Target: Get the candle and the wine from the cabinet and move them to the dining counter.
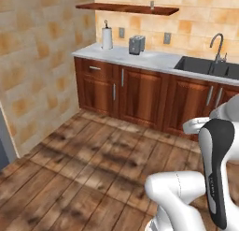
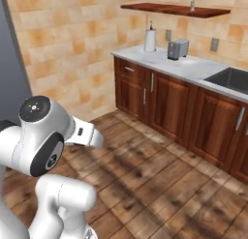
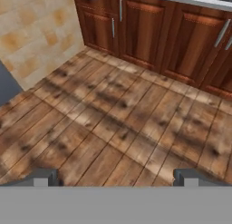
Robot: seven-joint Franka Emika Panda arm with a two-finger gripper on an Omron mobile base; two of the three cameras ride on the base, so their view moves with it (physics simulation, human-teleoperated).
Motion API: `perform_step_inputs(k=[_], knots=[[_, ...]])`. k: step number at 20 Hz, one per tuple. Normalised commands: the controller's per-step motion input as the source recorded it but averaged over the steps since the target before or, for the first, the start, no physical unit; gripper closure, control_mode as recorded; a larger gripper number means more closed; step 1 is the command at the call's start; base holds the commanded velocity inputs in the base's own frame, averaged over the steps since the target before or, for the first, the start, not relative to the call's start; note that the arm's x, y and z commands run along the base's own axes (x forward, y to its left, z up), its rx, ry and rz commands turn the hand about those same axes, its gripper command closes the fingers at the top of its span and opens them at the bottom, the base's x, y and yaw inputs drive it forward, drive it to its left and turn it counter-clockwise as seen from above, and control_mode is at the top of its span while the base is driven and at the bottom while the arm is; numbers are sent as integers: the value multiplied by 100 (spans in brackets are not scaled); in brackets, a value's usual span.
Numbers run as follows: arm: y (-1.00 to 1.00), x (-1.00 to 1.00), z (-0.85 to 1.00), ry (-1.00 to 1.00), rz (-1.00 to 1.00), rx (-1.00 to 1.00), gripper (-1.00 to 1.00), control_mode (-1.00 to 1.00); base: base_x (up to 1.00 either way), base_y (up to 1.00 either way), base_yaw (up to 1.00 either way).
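The cabinet [image 1: 128, 9] [image 2: 174, 10] is a reddish-brown wall shelf high on the tiled back wall. On its right part stands the candle [image 1: 152, 4] [image 2: 192, 6], a tiny pale cylinder. The wine and the dining counter are out of view. My gripper [image 3: 118, 177] is open, its two dark fingertips [image 3: 45, 177] spread wide over the bare wooden floor with nothing between them. It hangs low and well short of the base cabinets, far below the shelf.
Under the shelf a marble worktop [image 1: 154, 59] carries a paper towel roll [image 1: 107, 37], a toaster [image 1: 137, 44] and a sink [image 1: 205, 66] with a faucet [image 1: 217, 45]. Door-fronted wooden base cabinets [image 1: 140, 94] stand below it. A tiled wall [image 1: 37, 66] closes the left side.
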Motion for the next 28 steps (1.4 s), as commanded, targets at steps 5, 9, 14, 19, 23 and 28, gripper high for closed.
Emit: perform_step_inputs(k=[5,9,14,19,23,28], knots=[[0,0,0,0,0,0,-100,100,67,18,-29],[0,0,0,0,0,0,-100,100,71,18,-26],[0,0,0,0,0,0,-100,100,83,15,-12],[0,0,0,0,0,0,-100,100,84,10,-6],[0,0,0,0,0,0,-100,100,86,5,-4],[0,0,0,0,0,0,-100,100,83,1,-4]])
